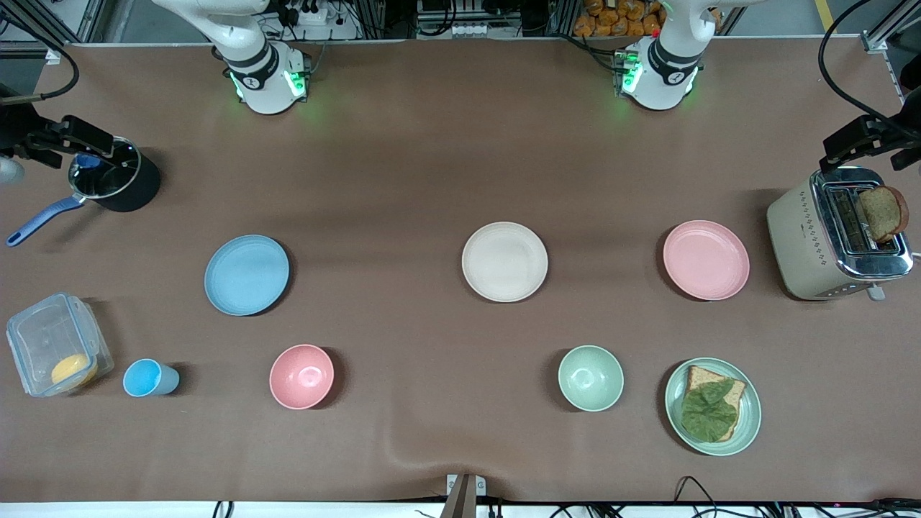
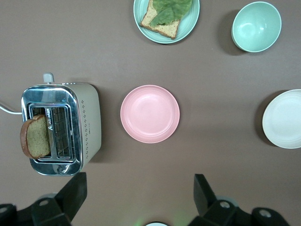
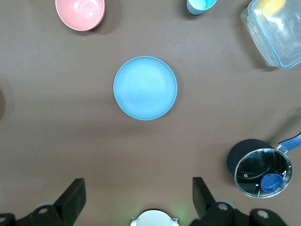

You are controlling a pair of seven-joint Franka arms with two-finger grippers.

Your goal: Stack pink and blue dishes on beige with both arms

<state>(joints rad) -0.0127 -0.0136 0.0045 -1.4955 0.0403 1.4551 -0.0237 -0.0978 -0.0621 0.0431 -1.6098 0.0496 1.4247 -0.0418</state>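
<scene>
Toaster [image 1: 827, 237] holding bread slice [image 1: 883, 212]; mint bowl [image 1: 591, 378]; pink bowl [image 1: 302, 376]; pot [image 1: 115, 183], contents unclear.

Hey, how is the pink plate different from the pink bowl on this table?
The pink plate is flat and shallow; the pink bowl is deep with raised sides. The pink plate looks wider and paler than the pink bowl. The pink plate lies toward the left arm's end beside the toaster; the pink bowl sits nearer the front camera, toward the right arm's end. Both are round, upright and empty.

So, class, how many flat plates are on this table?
4: blue plate toward the right arm's end, beige plate mid-table, pink plate beside the toaster, green plate with bread nearest the camera.
</scene>
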